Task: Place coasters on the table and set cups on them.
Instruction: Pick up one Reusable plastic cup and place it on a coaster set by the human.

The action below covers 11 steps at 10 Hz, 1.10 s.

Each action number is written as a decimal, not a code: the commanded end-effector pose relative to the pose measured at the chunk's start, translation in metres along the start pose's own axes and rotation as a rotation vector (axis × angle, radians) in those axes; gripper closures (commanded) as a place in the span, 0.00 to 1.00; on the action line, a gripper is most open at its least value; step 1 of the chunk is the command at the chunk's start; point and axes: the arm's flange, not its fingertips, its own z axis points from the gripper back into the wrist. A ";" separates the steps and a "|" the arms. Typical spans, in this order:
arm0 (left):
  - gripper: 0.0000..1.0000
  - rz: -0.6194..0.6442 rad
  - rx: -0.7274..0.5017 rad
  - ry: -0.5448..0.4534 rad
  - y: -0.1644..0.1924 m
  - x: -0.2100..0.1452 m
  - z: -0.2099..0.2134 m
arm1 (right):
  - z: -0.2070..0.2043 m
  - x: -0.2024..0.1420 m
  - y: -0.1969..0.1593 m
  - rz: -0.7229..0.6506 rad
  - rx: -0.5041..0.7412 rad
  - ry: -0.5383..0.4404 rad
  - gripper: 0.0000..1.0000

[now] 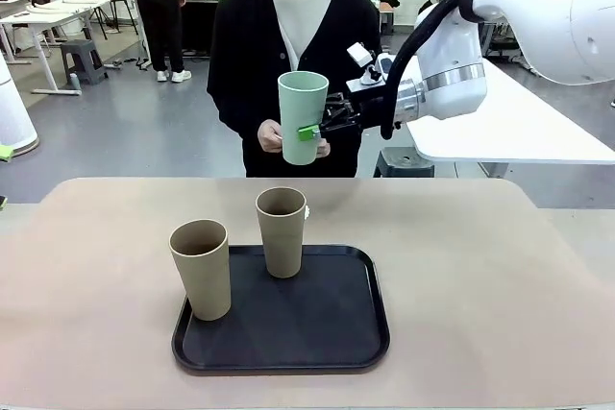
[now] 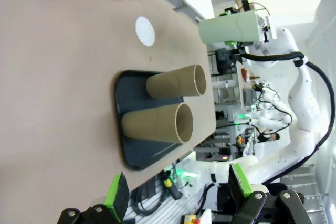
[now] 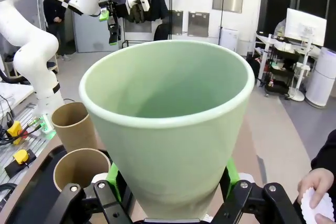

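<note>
My right gripper (image 1: 322,128) is shut on the mint green cup (image 1: 304,117) and holds it upright in the air over the table's far edge, in front of the person. Its pads clamp the cup's lower wall (image 3: 168,129) in the right wrist view. Two tan cups (image 1: 201,269) (image 1: 282,231) stand on the black tray (image 1: 288,333). One white coaster (image 2: 145,31) lies on the beige table (image 1: 480,276) beyond the tray. The person's hand (image 3: 315,198) holds another scalloped coaster. My left gripper (image 2: 178,187) is open, high above the table with nothing between its fingers.
The person stands at the far side with both hands (image 1: 270,136) close to the raised cup. A white table (image 1: 509,132) sits behind my right arm. Bare tabletop lies left and right of the tray.
</note>
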 end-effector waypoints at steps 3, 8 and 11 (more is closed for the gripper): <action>0.00 -0.001 -0.008 -0.002 0.000 -0.001 0.001 | 0.002 0.000 0.000 -0.001 0.007 0.000 0.16; 0.00 -0.001 -0.008 -0.002 0.000 -0.001 0.001 | -0.013 -0.030 -0.020 -0.020 0.057 -0.006 0.16; 0.00 -0.001 -0.008 -0.002 0.000 -0.001 0.001 | -0.027 -0.060 -0.043 -0.031 0.064 -0.008 0.16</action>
